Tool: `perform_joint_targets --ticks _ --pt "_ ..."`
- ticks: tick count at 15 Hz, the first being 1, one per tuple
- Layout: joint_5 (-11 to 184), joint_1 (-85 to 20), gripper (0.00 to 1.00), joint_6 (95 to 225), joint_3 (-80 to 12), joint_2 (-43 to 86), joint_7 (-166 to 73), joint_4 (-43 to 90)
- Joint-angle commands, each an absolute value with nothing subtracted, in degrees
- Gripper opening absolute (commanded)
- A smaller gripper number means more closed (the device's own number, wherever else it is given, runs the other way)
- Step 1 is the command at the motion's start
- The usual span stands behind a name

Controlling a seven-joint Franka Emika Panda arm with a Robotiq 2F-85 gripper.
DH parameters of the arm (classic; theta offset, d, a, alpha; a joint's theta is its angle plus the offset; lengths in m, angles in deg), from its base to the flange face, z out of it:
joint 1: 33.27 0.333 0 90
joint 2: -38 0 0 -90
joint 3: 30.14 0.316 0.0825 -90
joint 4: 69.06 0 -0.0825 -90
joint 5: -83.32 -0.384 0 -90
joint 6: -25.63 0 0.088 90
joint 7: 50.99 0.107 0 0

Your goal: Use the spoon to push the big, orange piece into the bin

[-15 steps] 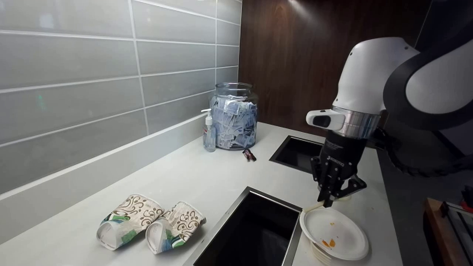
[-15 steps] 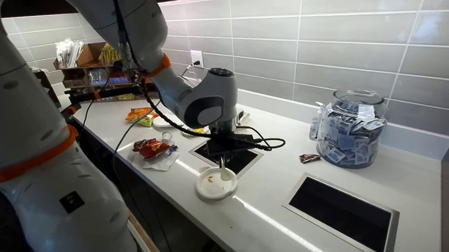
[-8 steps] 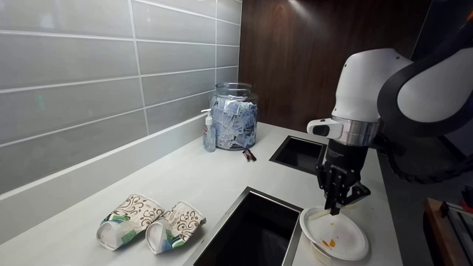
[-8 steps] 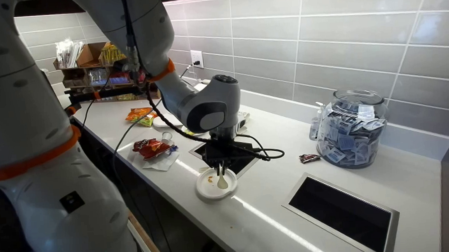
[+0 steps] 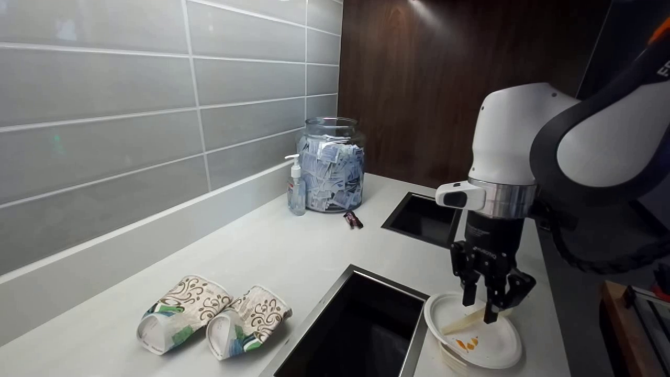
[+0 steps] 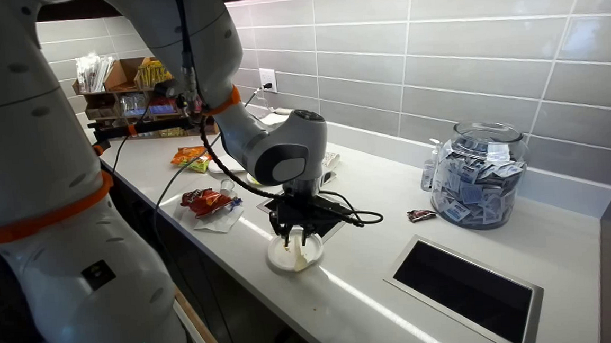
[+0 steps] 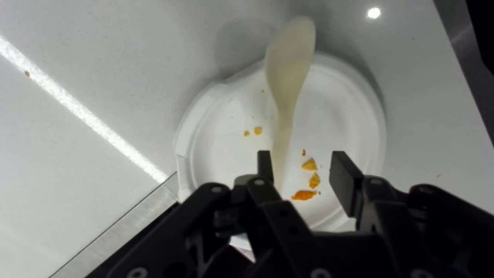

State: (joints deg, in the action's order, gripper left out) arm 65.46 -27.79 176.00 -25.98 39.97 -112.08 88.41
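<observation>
Big orange piece (image 7: 304,195), an elongated curved strip, is on the round white plate (image 7: 372,127), below the black two-fingered pincer (image 7: 303,168). Pincer: spread, grasping nothing. Pale beige, wooden-looking spoon (image 7: 286,102) lies unheld across the plate; in the wrist view its handle shows inside the pincer's gap, toward the left, contact unclear, bowl past the far rim. Bin (image 5: 419,335), a black rectangular recess with thin metal rim, sits just left of the plate in an exterior view, sunk in the white table (image 5: 251,256).

Step, my read: just letting go of the spoon, laid on the plate; push not done yet. Next: center on handle, clench, bring bowl to the piece's right, sweep left over the plate rim into the bin.
</observation>
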Motion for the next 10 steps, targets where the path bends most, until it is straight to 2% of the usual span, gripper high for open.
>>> perform_joint_targets --ticks 1,4,10 --pt "64.07 -26.98 0.77 174.98 -25.68 40.10 -112.27 87.98" --pt "64.16 -26.70 0.98 174.66 -25.29 41.97 -109.50 88.10" --pt "64.90 -25.66 1.00 174.87 -24.83 48.09 -91.58 88.66"
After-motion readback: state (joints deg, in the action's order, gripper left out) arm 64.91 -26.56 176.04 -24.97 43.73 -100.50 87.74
